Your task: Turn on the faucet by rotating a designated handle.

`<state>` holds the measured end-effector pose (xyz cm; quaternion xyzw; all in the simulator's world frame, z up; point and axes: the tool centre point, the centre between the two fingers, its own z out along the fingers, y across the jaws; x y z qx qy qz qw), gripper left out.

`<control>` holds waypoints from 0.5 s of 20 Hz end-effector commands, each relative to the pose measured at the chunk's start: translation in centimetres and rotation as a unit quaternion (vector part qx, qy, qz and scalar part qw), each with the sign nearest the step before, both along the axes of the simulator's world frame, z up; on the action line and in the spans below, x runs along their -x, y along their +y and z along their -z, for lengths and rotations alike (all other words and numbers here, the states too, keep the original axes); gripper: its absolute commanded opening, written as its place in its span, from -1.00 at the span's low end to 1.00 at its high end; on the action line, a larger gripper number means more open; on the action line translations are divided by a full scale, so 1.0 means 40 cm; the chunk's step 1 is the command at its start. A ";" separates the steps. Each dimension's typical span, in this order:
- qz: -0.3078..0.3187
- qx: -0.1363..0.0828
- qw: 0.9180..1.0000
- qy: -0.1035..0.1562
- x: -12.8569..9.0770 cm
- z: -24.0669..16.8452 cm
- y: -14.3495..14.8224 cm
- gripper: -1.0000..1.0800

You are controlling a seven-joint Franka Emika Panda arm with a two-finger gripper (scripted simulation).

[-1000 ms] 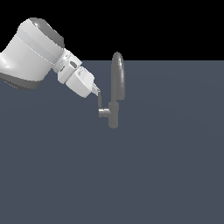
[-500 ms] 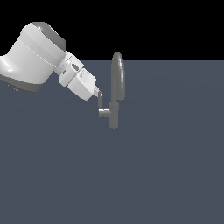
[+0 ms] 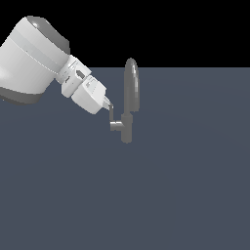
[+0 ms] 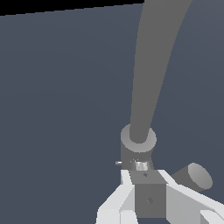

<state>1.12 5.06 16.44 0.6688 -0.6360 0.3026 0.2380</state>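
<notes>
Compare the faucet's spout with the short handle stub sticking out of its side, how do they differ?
The spout is tall, narrow and arched, rising upright from the faucet body; the handle is a short stubby cylinder jutting sideways toward the exterior view's left. The spout stands free, while the handle has the gripper right at it. Both are plain grey metal and join the same short cylindrical body.

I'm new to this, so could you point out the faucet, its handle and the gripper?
faucet (image 3: 131, 83): exterior view, on the arched spout.
handle (image 3: 115, 125): exterior view, on the side stub.
gripper (image 3: 109, 106): exterior view, at the fingertips.
</notes>
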 end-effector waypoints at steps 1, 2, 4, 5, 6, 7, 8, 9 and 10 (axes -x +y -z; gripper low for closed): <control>0.004 0.000 1.000 0.001 0.025 -0.010 -0.009 -1.00; 0.004 0.000 1.000 0.001 0.033 -0.012 -0.010 -1.00; -0.001 0.000 1.000 0.000 0.018 -0.005 -0.001 -1.00; 0.000 0.000 1.000 0.000 0.026 -0.003 -0.002 -1.00; 0.000 0.000 1.000 0.000 0.034 0.000 -0.004 -1.00; 0.000 0.000 1.000 0.000 0.042 0.003 -0.005 -1.00; 0.001 0.000 1.000 0.000 0.051 0.006 -0.006 -1.00; 0.001 0.000 1.000 0.000 0.059 0.009 -0.007 -1.00; 0.001 0.000 1.000 0.000 0.067 0.012 -0.009 -1.00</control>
